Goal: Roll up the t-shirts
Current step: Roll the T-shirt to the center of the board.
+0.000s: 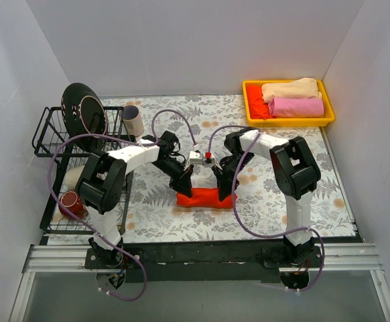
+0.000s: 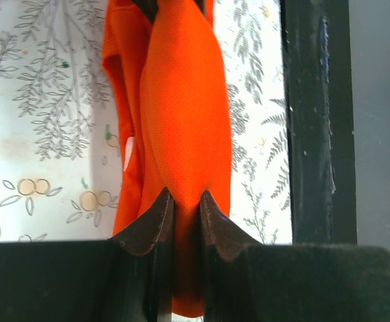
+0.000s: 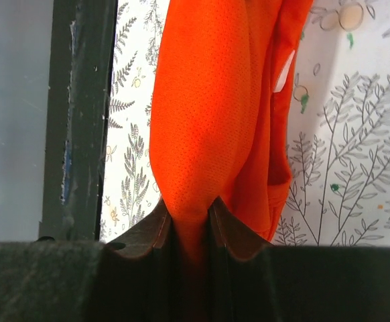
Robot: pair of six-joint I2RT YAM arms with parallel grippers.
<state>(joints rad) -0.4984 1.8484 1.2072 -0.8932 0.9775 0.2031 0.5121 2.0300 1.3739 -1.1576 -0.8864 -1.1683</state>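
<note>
**A:** Where does the orange-red t-shirt (image 1: 206, 198) lie?

**B:** On the table (image 1: 282, 201), near its front edge and midway between the 2 arms. It is gathered into a long, narrow roll that runs left to right. A looser fold lies along the far side of the roll, and the white tag (image 2: 128, 154) shows on that fold.

**A:** And who has hold of it?

**B:** Both arms, 1 at each end. The left claw (image 2: 183, 201) pinches the left end, and its 2 dark fingers (image 2: 151, 225) are drawn close with the cloth squeezed between them. The right claw (image 3: 188, 209) grips the right end the same way, with the fabric bulging just above its tips.

**A:** Is the roll lifted?

**B:** That cannot be told for sure. From above it looks to rest on the floral cloth. In both wrist views it runs beside the black strip (image 2: 315, 121) at the table's near edge.

**A:** What else is about?

**B:** A yellow tray (image 1: 289, 123) stands in the far right corner, well apart from the arms. It holds 3 rolls: a beige bundle (image 1: 290, 89) at the back, a pink bundle (image 1: 295, 107) in front of it, and an orange-red bundle (image 1: 256, 104) at their left. On the left stands a black wire rack (image 1: 47, 134) with a dark plate (image 1: 82, 111) upright in it, a cup (image 1: 133, 121) beside the plate, and a red mug (image 1: 71, 202) at the near end.
</note>
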